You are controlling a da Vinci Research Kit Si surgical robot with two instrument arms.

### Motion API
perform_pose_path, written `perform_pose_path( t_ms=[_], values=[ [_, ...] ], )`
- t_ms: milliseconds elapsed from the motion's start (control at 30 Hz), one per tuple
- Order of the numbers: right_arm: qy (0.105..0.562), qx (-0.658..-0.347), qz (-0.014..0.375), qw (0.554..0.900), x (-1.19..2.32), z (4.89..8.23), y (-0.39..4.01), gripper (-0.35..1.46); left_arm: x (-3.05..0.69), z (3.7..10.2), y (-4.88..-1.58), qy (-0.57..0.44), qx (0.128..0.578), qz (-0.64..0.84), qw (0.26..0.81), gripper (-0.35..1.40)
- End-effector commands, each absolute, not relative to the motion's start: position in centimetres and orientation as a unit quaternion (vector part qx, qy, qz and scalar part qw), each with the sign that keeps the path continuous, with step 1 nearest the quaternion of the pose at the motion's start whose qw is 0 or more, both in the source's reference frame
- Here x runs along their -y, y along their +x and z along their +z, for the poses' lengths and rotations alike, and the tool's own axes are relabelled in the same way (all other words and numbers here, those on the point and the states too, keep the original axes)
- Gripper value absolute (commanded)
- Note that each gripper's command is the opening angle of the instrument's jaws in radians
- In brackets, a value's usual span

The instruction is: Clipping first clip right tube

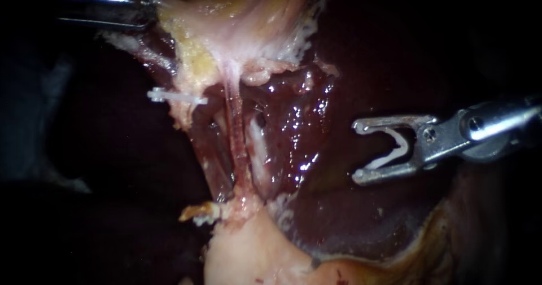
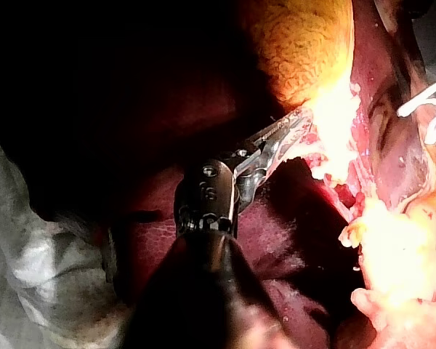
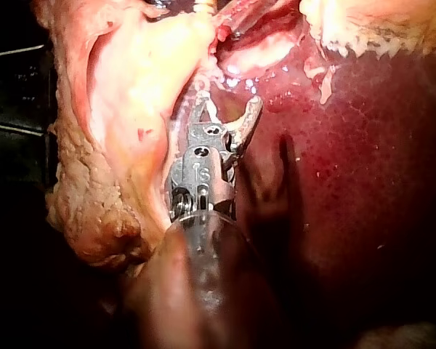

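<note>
Separating tubes (image 1: pixel 237 144) from the clip (image 1: pixel 402 147) in right instrument (image 1: pixel 357 151) lies liver (image 1: pixel 293 130).

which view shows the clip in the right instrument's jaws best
The endoscope view: the white clip sits side-on and whole between the right instrument's spread jaws, clear of tissue. The left wrist view catches only part of it; the right wrist view looks from behind, jaws hiding most of it.
</note>
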State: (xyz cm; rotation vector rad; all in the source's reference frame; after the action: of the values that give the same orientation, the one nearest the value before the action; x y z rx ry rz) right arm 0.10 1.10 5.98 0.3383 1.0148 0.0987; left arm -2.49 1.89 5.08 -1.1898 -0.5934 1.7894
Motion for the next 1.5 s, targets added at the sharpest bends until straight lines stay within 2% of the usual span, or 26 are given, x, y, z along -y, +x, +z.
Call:
perform_pose_path(
  t_ms=[33,367,733,1000,1500],
  values=[
    [0.17,-0.488,0.054,0.854,-1.08,5.97,0.14,0.5,-1.89,5.09,-2.49,-0.479,0.238,0.721,0.441,-0.35],
    [0.247,-0.521,0.104,0.811,-0.85,5.87,0.63,0.5,-1.85,5.12,-2.52,-0.479,0.237,0.721,0.441,-0.35],
    [0.292,-0.528,0.143,0.785,-0.63,6.24,1.02,0.5,-1.82,5.14,-2.54,-0.48,0.238,0.721,0.439,-0.35],
    [0.311,-0.532,0.144,0.774,-0.58,6.45,1.16,0.49,-1.81,5.15,-2.56,-0.48,0.238,0.721,0.439,-0.35],
    [0.318,-0.543,0.161,0.76,-0.56,6.75,1.51,0.49,-1.8,5.16,-2.57,-0.48,0.239,0.722,0.438,-0.35]
  ],
)
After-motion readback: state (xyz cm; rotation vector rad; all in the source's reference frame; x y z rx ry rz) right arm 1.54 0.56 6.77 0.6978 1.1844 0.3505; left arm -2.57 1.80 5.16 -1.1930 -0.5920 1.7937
